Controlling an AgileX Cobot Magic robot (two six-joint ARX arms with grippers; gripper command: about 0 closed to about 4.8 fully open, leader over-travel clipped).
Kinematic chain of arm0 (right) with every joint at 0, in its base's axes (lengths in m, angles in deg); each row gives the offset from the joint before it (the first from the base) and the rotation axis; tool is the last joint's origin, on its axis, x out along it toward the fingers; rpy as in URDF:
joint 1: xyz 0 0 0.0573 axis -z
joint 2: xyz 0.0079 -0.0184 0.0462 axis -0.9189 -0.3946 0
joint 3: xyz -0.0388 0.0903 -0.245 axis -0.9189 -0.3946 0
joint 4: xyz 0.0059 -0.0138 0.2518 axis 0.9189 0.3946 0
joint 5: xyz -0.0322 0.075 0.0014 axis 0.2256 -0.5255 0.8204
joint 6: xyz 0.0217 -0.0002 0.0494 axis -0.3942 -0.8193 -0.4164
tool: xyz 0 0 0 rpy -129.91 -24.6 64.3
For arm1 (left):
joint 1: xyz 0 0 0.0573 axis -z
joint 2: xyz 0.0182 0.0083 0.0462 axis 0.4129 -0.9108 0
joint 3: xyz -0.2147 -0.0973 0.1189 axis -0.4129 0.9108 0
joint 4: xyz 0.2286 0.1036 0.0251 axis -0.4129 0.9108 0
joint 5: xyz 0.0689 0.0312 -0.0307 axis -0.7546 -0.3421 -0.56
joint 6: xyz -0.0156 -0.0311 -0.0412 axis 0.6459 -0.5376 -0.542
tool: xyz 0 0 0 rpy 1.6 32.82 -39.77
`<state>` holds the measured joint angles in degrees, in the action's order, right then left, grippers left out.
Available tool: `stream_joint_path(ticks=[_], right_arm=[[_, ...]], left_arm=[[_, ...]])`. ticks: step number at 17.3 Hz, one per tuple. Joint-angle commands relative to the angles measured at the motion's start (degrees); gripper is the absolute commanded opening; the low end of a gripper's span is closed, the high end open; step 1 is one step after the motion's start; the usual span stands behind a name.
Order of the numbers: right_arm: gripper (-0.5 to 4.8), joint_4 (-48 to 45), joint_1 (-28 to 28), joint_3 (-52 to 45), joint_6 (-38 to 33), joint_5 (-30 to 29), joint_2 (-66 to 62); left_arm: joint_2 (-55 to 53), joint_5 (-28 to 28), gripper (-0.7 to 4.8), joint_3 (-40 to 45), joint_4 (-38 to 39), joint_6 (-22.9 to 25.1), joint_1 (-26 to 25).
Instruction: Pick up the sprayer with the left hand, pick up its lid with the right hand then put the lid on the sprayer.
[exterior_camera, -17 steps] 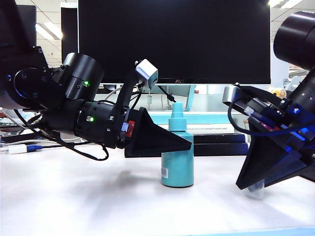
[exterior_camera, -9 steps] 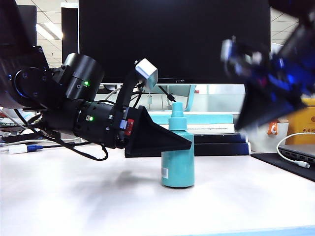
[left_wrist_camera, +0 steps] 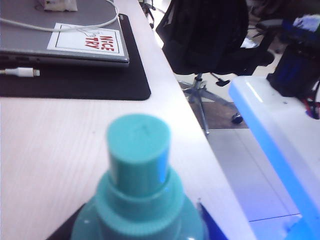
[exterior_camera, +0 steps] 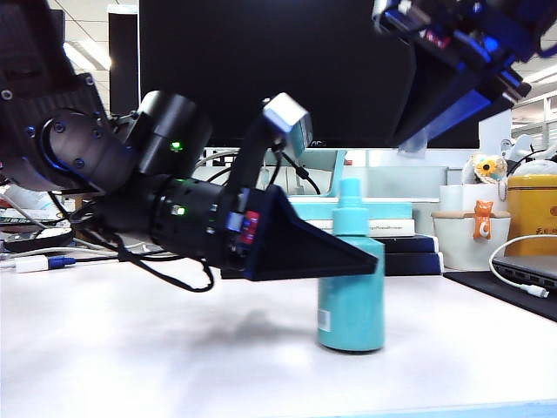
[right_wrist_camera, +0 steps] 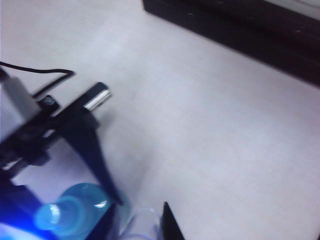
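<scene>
seeing the sprayer (exterior_camera: 351, 292) upright on the white table (exterior_camera: 130, 348), right of centre in the exterior view, white barcode label low on its side, too small for us to read. left gripper (exterior_camera: 370, 261) comes in level from the left, its black fingers (exterior_camera: 305, 252) closed around the bottle at shoulder height; in the left wrist view the teal nozzle (left_wrist_camera: 139, 152) fills the foreground, uncapped. right gripper (exterior_camera: 413, 139) hangs high at the upper right, above and slightly right of the nozzle, jaws narrow and pinched on the lid (exterior_camera: 412, 143), a small clear cap at the fingertips; right wrist view looks down on the bottle top (right_wrist_camera: 60, 212) with a faint clear rim (right_wrist_camera: 142, 222) just beside a dark fingertip (right_wrist_camera: 167, 222). clutter behind: big black monitor (exterior_camera: 287, 70), stacked teal and black books (exterior_camera: 392, 226), white cup with brown rim (exterior_camera: 466, 235) bearing a small orange figure, yellow container (exterior_camera: 535, 209), white cable (exterior_camera: 518, 261) on a dark mat at the right edge. left wrist view shows a laptop (left_wrist_camera: 65, 45) on a black mat (left_wrist_camera: 75, 85) with a sticker reading "nice try" in red, and an office chair (left_wrist_camera: 205, 35) past the table edge. nothing sits between cap and nozzle.
</scene>
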<state>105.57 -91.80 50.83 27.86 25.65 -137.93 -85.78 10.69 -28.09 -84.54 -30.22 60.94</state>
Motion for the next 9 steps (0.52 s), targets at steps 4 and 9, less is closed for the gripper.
stream_joint_path(ticks=[4,9], right_arm=[[-0.01,2.5,-0.1,0.8,0.1,-3.8,0.1],[-0.01,3.0,-0.1,0.8,0.1,-4.6,0.1]], left_arm=[[0.1,-2.1,2.36,-0.7,-0.3,0.1,1.7],[-0.4,-3.5,2.36,-2.5,-0.2,-0.2,2.7]])
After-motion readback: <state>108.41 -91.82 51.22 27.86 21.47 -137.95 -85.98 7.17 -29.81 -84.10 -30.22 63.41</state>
